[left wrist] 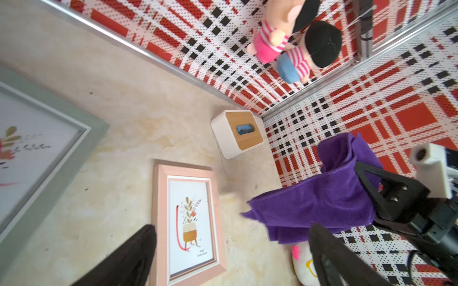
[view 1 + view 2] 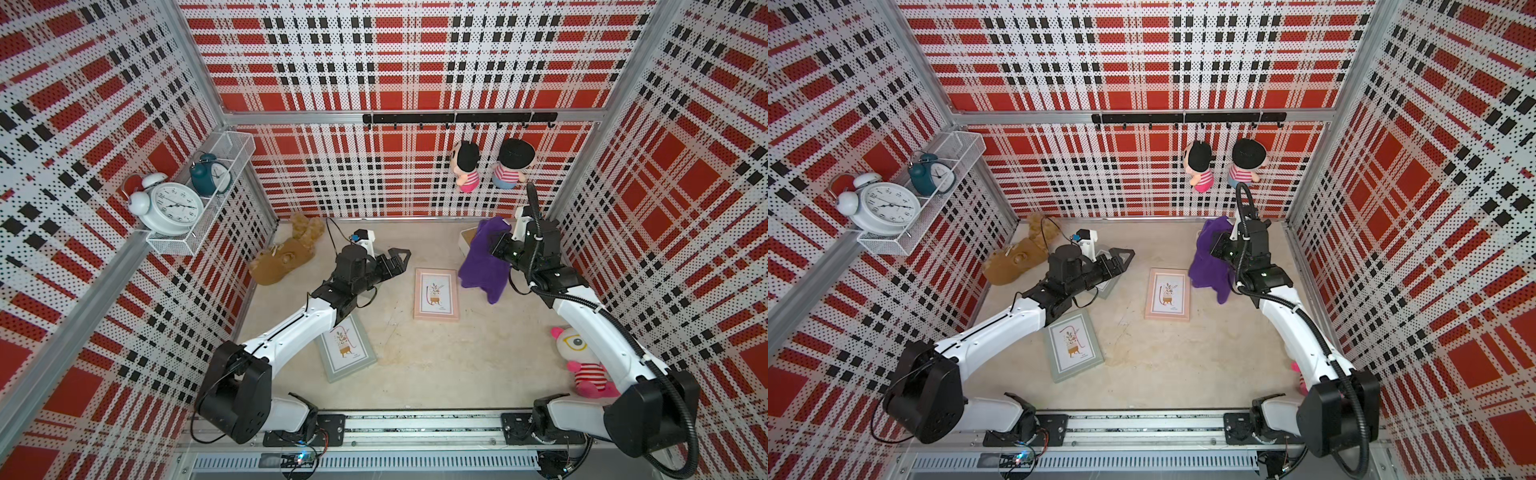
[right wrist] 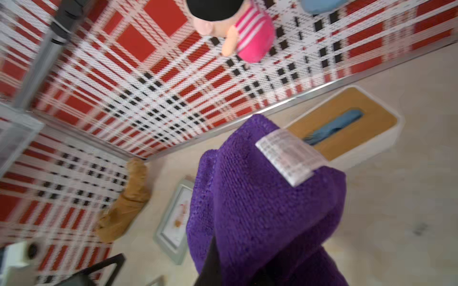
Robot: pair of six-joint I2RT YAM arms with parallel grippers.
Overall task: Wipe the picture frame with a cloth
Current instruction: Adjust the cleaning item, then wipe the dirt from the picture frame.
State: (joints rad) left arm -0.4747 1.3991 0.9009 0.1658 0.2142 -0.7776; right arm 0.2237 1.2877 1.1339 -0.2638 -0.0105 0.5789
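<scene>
Hanging from the right gripper [image 2: 500,249], the purple cloth [image 2: 484,266] is drooping in loose folds above the table [image 2: 419,374], near the back right corner and just in front of the tissue box [image 1: 236,132]. That gripper's jaws are pinching tight on a bunched part of the fabric, and the white tag [image 3: 290,156] is showing on top in the right wrist view. The pink picture frame [image 2: 436,294] is lying flat mid-table, face up, near the cloth's lower edge; in the left wrist view the two are showing apart. The left gripper [image 2: 395,262] is hovering on the other side of it, jaws spread wide with nothing between them. A grey-green frame [image 2: 1075,345] is lying partly under the left arm, and a second grey-green frame [image 1: 37,138] is lying beneath the left gripper. A brown plush toy [image 2: 284,262] is sitting near the back left corner.
</scene>
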